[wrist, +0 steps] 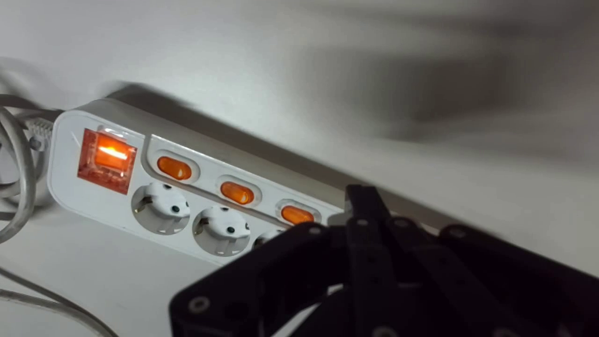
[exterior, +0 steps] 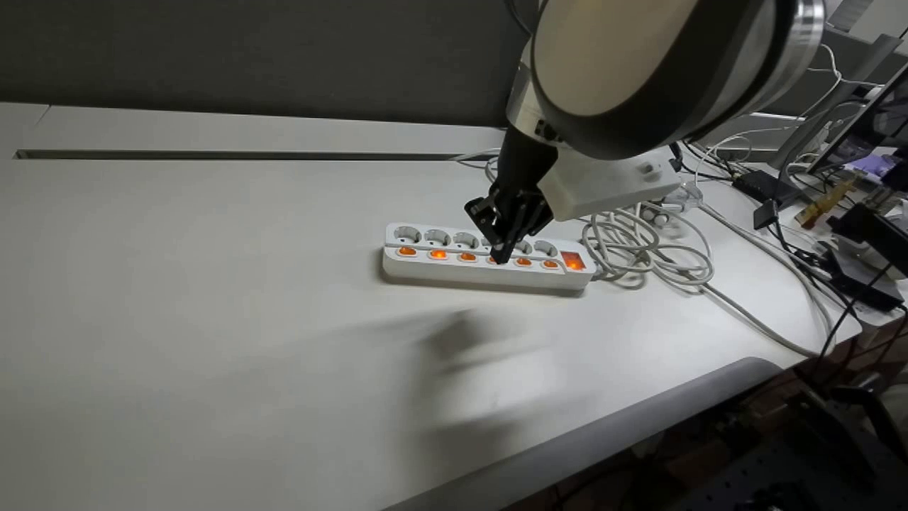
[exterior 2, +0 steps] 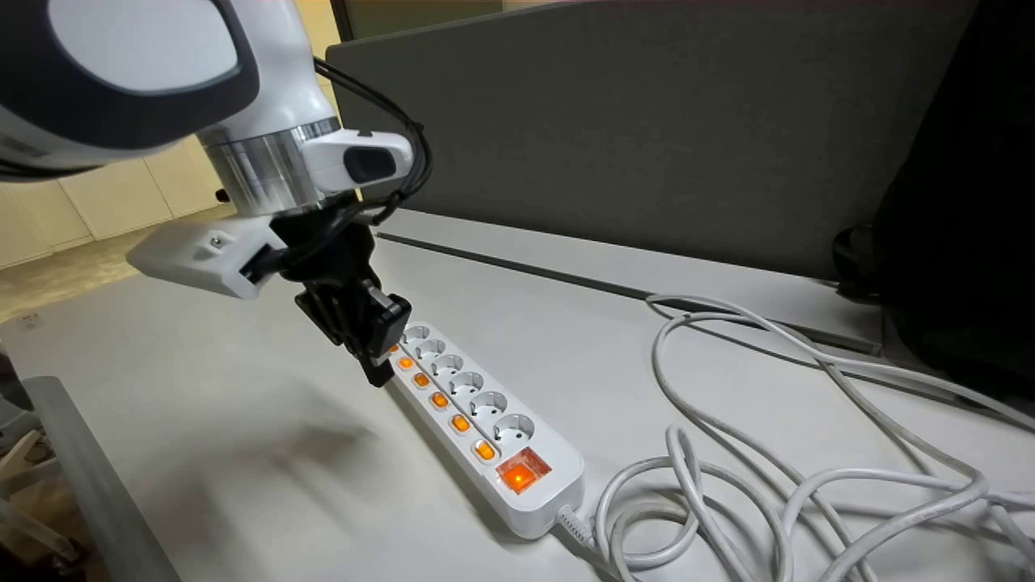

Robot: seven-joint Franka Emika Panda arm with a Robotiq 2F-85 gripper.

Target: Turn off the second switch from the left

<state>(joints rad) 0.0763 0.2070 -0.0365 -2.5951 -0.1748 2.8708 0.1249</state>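
A white power strip (exterior: 482, 275) lies on the table with a row of small orange switches along the sockets; it also shows in an exterior view (exterior 2: 566, 465) and the wrist view (wrist: 112, 206). The second switch from the left (exterior: 438, 254) glows brighter than its neighbours; it also shows in an exterior view (exterior 2: 406, 363). In the wrist view it is hidden behind the gripper. My gripper (exterior: 501, 252) is shut and empty, fingers pointing down above the strip, right of that switch; it also shows in an exterior view (exterior 2: 378, 372) and the wrist view (wrist: 362, 189).
A large lit main switch (exterior: 573, 261) sits at the strip's cable end. Coiled grey cables (exterior: 631, 245) lie beside that end. A dark partition (exterior: 248, 57) stands behind the table. Electronics and wires (exterior: 766, 186) crowd the far right.
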